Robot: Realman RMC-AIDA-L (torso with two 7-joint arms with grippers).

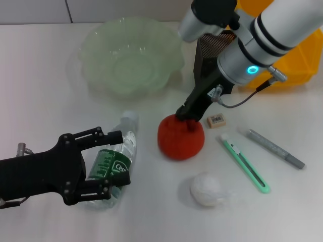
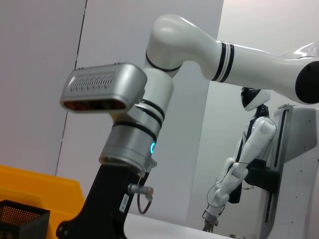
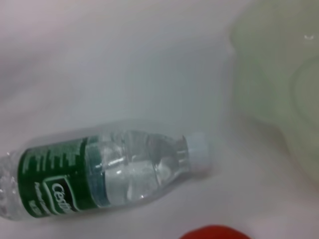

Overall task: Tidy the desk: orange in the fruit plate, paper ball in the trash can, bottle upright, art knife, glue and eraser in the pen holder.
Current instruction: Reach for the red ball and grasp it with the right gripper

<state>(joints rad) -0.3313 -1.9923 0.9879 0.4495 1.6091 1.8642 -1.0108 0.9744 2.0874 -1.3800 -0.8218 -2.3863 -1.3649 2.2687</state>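
Observation:
The orange [image 1: 180, 141], a red-orange ball, rests mid-table, and my right gripper [image 1: 186, 120] is down on its top. Only the orange's [image 3: 214, 233] upper edge shows in the right wrist view. The bottle [image 1: 108, 161] lies on its side at front left, green label up and cap pointing toward the fruit plate [image 1: 101, 45]. My left gripper [image 1: 115, 161] is open over the bottle, both fingers high above it. The paper ball [image 1: 206, 190] is at the front. The eraser [image 1: 216, 120], green art knife [image 1: 245, 162] and grey glue [image 1: 275, 148] lie to the right.
The black mesh pen holder [image 1: 209, 48] stands behind the right arm, with the yellow trash can [image 1: 298, 60] at the back right. The right wrist view holds the bottle [image 3: 99, 174] and the plate's rim [image 3: 279, 74]. The left wrist view faces the right arm [image 2: 129, 149].

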